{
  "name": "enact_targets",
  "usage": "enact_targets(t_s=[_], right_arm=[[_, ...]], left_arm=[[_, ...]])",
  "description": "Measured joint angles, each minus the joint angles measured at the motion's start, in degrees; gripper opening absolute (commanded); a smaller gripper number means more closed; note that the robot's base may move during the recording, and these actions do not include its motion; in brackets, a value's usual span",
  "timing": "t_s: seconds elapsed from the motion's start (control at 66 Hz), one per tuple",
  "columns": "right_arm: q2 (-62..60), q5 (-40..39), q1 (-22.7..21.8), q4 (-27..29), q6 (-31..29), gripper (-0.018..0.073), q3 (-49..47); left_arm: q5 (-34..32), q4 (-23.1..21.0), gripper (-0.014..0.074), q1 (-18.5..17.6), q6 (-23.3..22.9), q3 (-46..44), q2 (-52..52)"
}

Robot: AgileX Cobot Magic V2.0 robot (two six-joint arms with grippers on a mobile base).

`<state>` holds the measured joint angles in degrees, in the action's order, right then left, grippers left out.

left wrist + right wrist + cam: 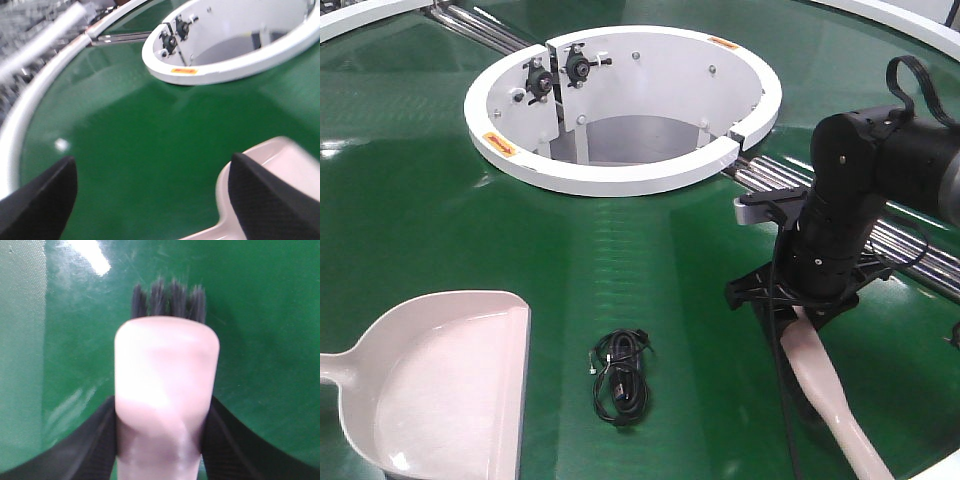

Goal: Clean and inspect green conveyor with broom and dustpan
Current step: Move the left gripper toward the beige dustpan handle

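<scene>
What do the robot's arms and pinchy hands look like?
The right arm is chunky, rounded and black, with a grey section, a looped black cable on top and a pale bracket. The left gripper and right gripper have black fingers with bumpy criss-cross pads.

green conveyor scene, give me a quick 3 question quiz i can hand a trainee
1. True or false: the right pincer is shut on the broom.
2. What lies on the green conveyor between the dustpan and the broom?
A. a black cable bundle
B. a red cup
C. a yellow sponge
3. Fill in: the left pincer is ____ (open or shut), with nothing between its fingers.

Key: 1 true; 2 A; 3 open.
</scene>
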<state>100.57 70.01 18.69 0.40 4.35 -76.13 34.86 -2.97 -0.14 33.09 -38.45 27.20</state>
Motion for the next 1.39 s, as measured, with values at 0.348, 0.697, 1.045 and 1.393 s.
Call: enact_targets(t_s=[0.348,0.697,1.045,1.393], right_arm=[[0.00,-0.05,0.00,0.00,0.00,-0.0010,0.00],[0.00,0.00,0.00,0.00,0.00,-0.0010,0.00],[0.00,-0.06,0.00,0.00,0.00,-0.0010,0.00],[0.00,-0.05,0.00,0.00,0.00,-0.0010,0.00]], left_arm=[[2.78,0.42,0.0569,0.00,52.31,0.00,0.00],[2.82,0.42,0.0569,0.00,59.86,0.00,0.00],[5.29,9.33,0.0569,0.00,56.57,-0.04,4.06],[29.32,15.79,0.0569,0.00,53.53,-11.80,28.04]])
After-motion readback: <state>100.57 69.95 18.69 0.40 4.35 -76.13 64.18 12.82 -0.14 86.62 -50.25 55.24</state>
